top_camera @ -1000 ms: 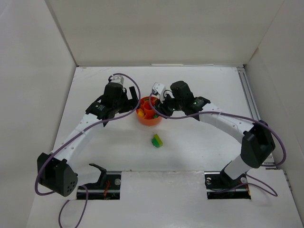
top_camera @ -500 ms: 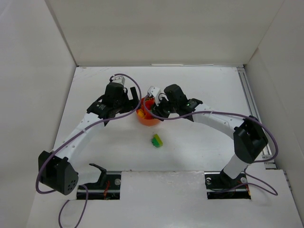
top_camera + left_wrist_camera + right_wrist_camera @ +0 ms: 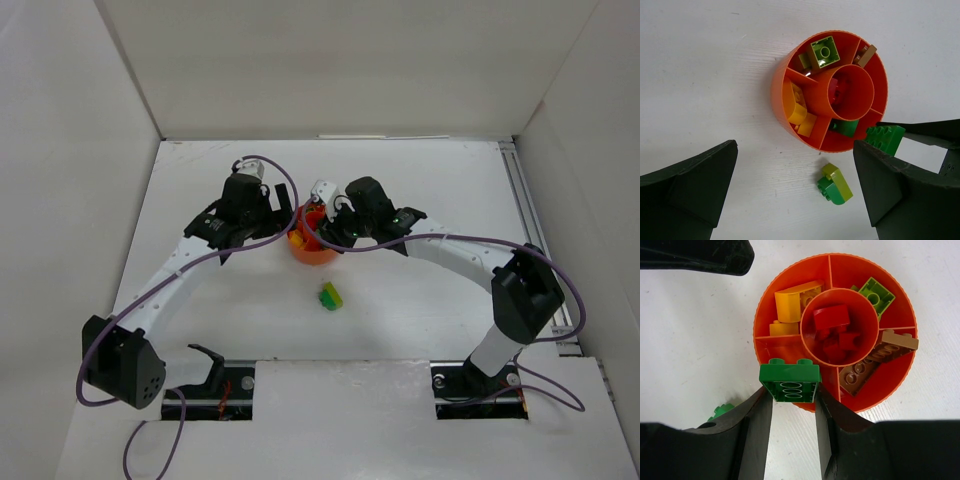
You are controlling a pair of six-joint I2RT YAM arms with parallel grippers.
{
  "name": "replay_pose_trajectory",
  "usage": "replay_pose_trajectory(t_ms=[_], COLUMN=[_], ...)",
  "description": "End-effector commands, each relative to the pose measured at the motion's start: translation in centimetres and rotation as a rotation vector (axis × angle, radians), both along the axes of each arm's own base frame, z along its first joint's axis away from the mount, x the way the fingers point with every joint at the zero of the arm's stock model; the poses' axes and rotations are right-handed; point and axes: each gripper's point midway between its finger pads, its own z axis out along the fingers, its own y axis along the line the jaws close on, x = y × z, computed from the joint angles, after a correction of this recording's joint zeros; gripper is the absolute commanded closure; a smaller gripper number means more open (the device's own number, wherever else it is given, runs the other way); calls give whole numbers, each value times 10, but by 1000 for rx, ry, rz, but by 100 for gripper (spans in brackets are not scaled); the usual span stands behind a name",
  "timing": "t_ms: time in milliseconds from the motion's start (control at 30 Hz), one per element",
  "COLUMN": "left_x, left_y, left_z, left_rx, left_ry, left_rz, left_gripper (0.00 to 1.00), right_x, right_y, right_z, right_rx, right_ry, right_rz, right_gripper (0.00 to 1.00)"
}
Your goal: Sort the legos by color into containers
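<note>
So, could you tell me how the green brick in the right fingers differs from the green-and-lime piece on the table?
The green brick is clamped between the right fingers at the dish rim; the green-and-lime piece lies free on the table beside it. The brick is one colour; the piece is two colours stacked. The brick is boxy; the piece has a rounded green part. Both are studded and not yet in the dish.

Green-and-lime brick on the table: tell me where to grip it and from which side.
Come straight down with the open left claw and pinch the green-and-lime brick across its flat long sides; its green part looks rounded and may slip. It lies apart from the orange dish.
</note>
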Motion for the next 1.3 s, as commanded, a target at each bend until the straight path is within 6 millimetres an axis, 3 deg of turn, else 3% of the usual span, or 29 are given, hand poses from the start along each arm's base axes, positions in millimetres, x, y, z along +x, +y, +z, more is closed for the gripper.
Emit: replay_pose_trajectory(t_ms=[0, 300, 400, 500, 633, 833, 1033, 1067, 1267], left_x=[5, 5, 6, 6, 6, 6, 4, 4, 5], left_y=[0, 0, 1, 1, 1, 1, 2, 2, 3], left_z=[10, 10, 10, 10, 10, 10, 11, 11, 11], left_rx=[-1, -1, 5, 5, 5, 5, 5, 5, 10], left_ry=[-35, -35, -37, -37, -37, -37, -37, -37, -39], left_rz=[-6, -6, 1, 1, 1, 1, 1, 1, 8], left_gripper=[0, 0, 0, 0, 0, 0, 0, 0, 0], right_x=[11, 11, 11, 10, 10, 9, 9, 9, 8], right_y=[12, 13, 13, 14, 14, 15, 15, 15, 14], right_z=[30, 25, 25, 26, 21, 22, 22, 22, 20], right_rx=[67, 61, 61, 65, 59, 63, 63, 63, 57], right_ry=[-71, -64, -64, -61, -54, -50, -50, -50, -43], right_rz=[-4, -4, -4, 3, 3, 12, 12, 12, 12], right_gripper=[100, 99, 92, 77, 67, 59, 47, 41, 38])
